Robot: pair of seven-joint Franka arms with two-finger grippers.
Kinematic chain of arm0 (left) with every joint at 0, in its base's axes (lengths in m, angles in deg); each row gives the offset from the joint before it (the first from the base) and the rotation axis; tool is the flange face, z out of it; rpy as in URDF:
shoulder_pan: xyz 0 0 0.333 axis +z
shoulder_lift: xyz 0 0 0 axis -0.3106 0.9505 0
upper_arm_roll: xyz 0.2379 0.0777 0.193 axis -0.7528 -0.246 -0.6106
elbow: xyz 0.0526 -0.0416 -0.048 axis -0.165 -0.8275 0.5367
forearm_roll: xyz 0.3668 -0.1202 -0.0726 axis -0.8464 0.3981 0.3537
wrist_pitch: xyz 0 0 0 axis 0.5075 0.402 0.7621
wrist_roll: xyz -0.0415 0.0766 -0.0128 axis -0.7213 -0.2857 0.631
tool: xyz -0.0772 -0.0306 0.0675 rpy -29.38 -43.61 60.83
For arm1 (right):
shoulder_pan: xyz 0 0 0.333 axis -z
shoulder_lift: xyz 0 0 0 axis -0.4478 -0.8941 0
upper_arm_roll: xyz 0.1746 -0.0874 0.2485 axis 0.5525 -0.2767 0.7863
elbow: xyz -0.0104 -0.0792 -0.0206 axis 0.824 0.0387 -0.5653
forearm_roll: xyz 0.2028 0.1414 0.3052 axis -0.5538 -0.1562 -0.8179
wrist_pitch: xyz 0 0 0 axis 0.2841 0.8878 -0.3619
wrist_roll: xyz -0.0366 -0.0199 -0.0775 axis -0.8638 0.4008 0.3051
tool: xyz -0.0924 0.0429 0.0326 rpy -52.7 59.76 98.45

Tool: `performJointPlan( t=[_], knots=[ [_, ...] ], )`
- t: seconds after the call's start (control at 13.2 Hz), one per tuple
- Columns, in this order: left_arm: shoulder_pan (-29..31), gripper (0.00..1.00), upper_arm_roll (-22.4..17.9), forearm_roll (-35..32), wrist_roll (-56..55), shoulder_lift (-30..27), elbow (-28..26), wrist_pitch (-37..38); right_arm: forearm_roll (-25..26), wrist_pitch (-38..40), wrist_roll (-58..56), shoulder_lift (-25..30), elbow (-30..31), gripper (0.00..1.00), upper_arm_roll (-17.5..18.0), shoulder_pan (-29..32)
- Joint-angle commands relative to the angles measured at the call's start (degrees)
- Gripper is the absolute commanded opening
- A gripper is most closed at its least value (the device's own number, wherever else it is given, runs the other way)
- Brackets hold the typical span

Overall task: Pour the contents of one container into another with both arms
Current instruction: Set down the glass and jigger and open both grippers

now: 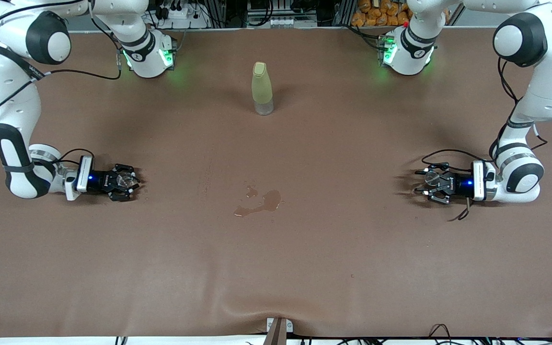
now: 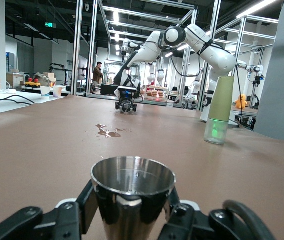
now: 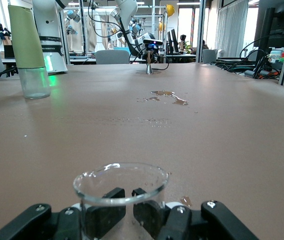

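**Location.** Steel cup (image 2: 133, 187) at the left arm's end of the table (image 1: 276, 268), within the left gripper (image 1: 424, 185). Glass beaker (image 3: 98, 196) at the right arm's end, within the right gripper (image 1: 130, 181). Well apart from each other, with a puddle (image 1: 262, 203) on the bare surface between them. Capped bottle (image 1: 262, 88) upright, farther from the front camera than the puddle.

**Gripper state.**
- Right gripper: closed on the narrow stem of the glass beaker.
- Left gripper: set around the steel cup, raised above the table. Clamped or released: cannot tell.

**Handling, judged.**
- Steel cup: rigid and light, polished and likely slippery. Tapers toward the base, so liable to slide upward out of a squeeze. Take hold low on the cone, square across the body.
- Glass beaker: rigid, smooth, thin-walled and fragile. Take hold across the narrow stem, below the bowl, with moderate force. Avoid knocks against the steel cup during the pour.
- Contents of either vessel: not discernible.

**Orientation.**
- Both vessels upright, long axis vertical, mouths up.
- Both grippers level with the table, each pointed inward toward the middle.
- For pouring, expect a roll of one wrist to tip that vessel's mouth over the other.
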Motion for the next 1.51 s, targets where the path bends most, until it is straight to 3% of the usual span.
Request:
performJointPlan(
  t=[0.0, 0.15, 0.23, 0.3, 0.76, 1.21, 1.44],
  knots=[
    [0.33, 0.63, 0.23, -0.33, 0.05, 0.25, 0.72, 0.88, -0.77, 0.26, -9.52, -0.87, -0.16, 0.43, -0.40, 0.05],
    [0.51, 0.63, 0.23, -0.33, -0.13, 0.16, 0.72, 0.88, -0.68, 0.26, -6.54, -0.87, -0.34, 0.69, -0.49, 0.32],
    [0.60, 0.63, 0.23, -0.42, -0.30, 0.16, 0.72, 0.88, -0.68, 0.35, -6.27, -0.78, -0.34, 0.89, -0.67, 0.41],
    [0.42, 0.63, 0.23, -0.33, -1.09, 0.16, 0.80, 0.88, -0.51, 0.26, -6.27, -0.70, -0.34, 0.98, -0.75, 0.41],
    [2.88, 0.62, -0.21, -5.78, -6.02, -0.54, 4.32, 1.32, 0.37, 0.35, -2.94, 1.06, -1.21, 1.00, -5.49, -0.47],
    [3.85, 0.62, -0.56, -10.25, -10.73, -2.99, 4.49, 1.76, 9.59, 0.26, 14.79, 5.10, -8.41, 1.00, -11.82, -2.49],
    [4.02, 0.62, -0.56, -16.75, -18.91, -5.20, 8.79, 1.76, 15.39, -0.35, 26.30, 9.48, -9.92, 1.00, -13.58, -3.37]
  ],
)
